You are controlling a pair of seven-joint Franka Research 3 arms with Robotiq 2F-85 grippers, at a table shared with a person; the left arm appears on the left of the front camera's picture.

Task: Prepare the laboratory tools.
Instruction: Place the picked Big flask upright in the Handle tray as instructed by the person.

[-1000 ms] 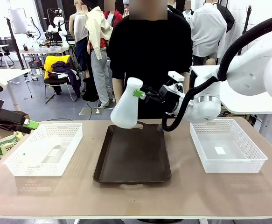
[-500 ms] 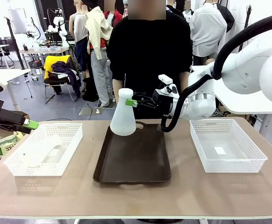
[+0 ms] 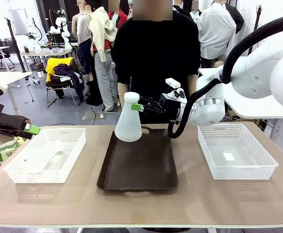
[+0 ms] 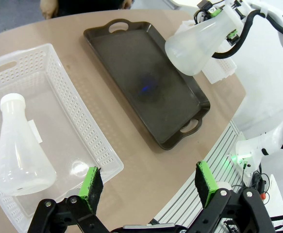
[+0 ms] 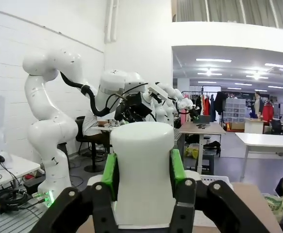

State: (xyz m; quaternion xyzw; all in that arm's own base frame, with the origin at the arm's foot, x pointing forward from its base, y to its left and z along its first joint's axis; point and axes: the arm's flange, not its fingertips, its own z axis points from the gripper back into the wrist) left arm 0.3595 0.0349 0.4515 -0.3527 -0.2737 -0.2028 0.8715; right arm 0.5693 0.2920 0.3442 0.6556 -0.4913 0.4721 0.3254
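- The tray (image 3: pixel 141 170): lower the flask (image 3: pixel 128 125) squarely onto its far end, leaving room nearer.
- The left basket (image 4: pixel 58 54): the second flask (image 4: pixel 20 145) lies on its side inside.
- The right gripper (image 3: pixel 140 107): jaws pinch the upright flask's neck; release only once the base sits flat.
- The left gripper (image 4: pixel 147 179): jaws spread, empty.

The right arm is reaching across with its wrist lying level, and the right hand (image 3: pixel 137 107) is pressing both green pads (image 5: pixel 109 175) against the neck of a flask (image 3: pixel 127 127). The left hand (image 4: pixel 147 180) is hovering with its fingers spread wide, gripping nothing.
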